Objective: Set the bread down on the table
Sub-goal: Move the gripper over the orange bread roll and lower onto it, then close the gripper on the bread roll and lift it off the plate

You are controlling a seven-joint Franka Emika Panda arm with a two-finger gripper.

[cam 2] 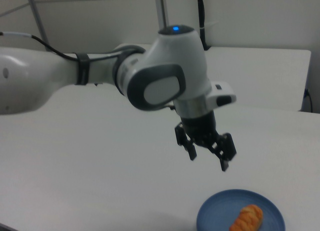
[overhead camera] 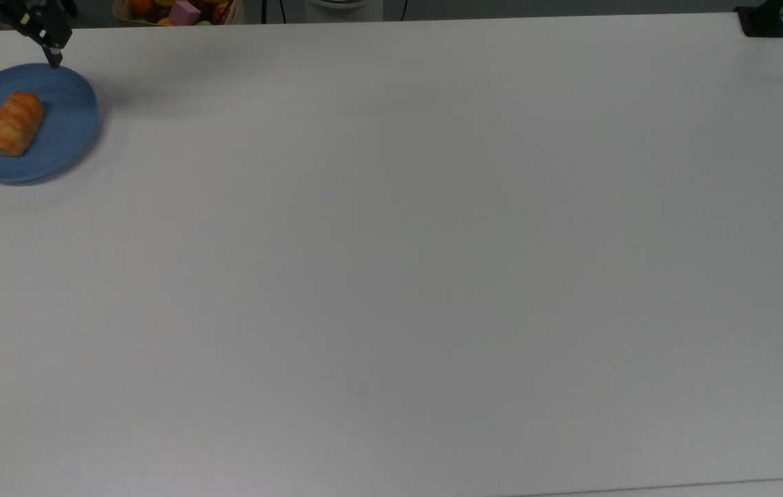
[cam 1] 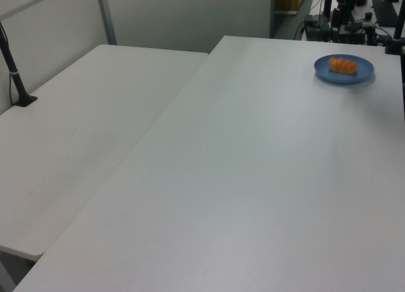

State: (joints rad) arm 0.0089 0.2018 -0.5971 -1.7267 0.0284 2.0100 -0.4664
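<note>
White and bare, the surface point(overhead camera: 391, 276) carries a blue plate point(overhead camera: 67, 131) at the top view's far left, and the bread point(overhead camera: 13, 124) lies on it. Black fingers point(cam 2: 223, 158) hang spread and empty above the plate's far rim, apart from the bread, which sits below them in the right view.

A wide white table point(overhead camera: 432, 276) lies bare and open, its one obstacle a blue plate point(overhead camera: 67, 124) holding bread point(overhead camera: 13, 124) at the top view's far left edge.
</note>
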